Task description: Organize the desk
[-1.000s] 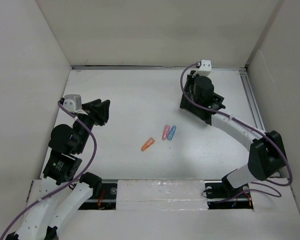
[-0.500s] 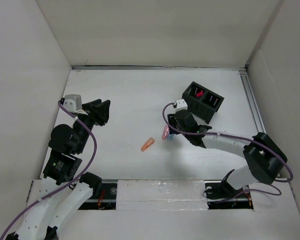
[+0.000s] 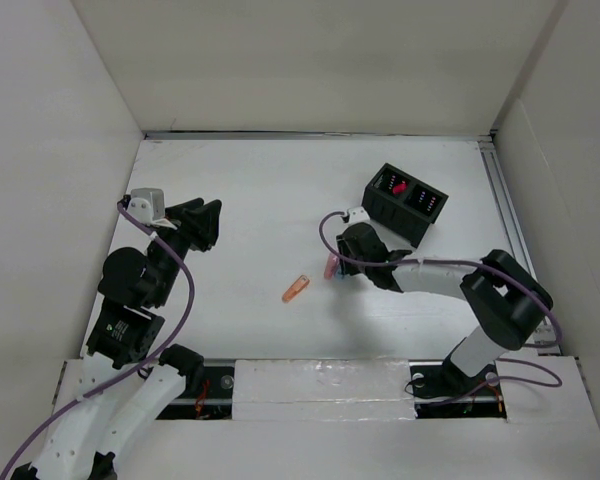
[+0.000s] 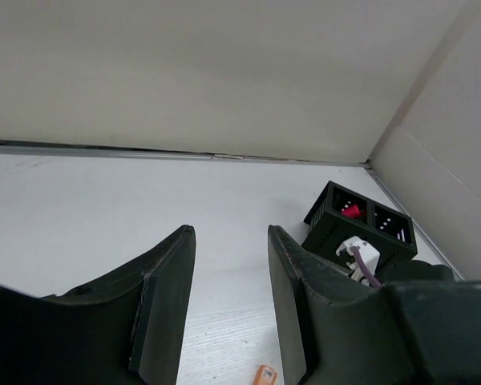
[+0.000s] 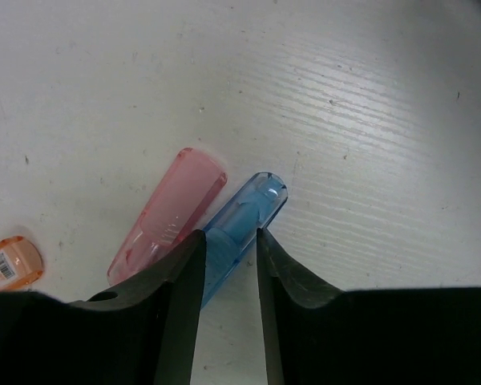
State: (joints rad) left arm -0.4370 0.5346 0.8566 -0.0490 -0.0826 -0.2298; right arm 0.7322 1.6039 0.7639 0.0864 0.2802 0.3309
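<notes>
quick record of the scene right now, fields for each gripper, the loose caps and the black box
left gripper: open, empty, away from the caps
right gripper: low at the desk, fingers part open over the blue cap
pink cap: lying right beside the blue cap
orange cap: lying alone, left of the pair
black box: behind the right gripper, red item in one compartment

Matte white desk. Translucent blue capsule, translucent pink capsule, and orange capsule bearing a white barcode label with black bars. Black compartmented box toward the far right corner, red item inside. Left arm white with black joints; cable purple.
</notes>
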